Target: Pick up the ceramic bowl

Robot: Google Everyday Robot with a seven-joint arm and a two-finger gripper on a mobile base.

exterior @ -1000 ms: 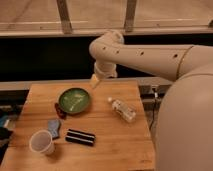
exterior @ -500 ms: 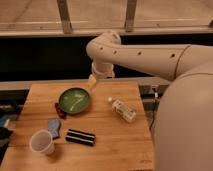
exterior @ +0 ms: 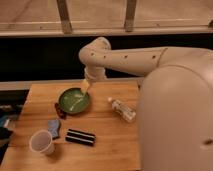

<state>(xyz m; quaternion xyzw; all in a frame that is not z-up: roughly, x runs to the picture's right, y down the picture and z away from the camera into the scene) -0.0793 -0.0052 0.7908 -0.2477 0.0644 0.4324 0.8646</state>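
Observation:
The ceramic bowl (exterior: 74,101) is round, shallow and glossy green with a paler streak inside. It sits on the wooden table (exterior: 110,145) left of centre. My gripper (exterior: 85,88) hangs from the white arm at the bowl's far right rim, tips high over the rim. A white plastic cup (exterior: 42,142) stands at the table's front left.
A clear plastic bottle (exterior: 122,109) lies on its side right of the bowl. A black-and-white striped packet (exterior: 80,137) and a blue object (exterior: 54,128) lie in front of the bowl. A small dark red item (exterior: 58,110) sits by the bowl's left edge. My white body fills the right side.
The arm has swung left and lowered, bringing the gripper from right of the bowl to its far right rim. The bowl and other objects have not moved.

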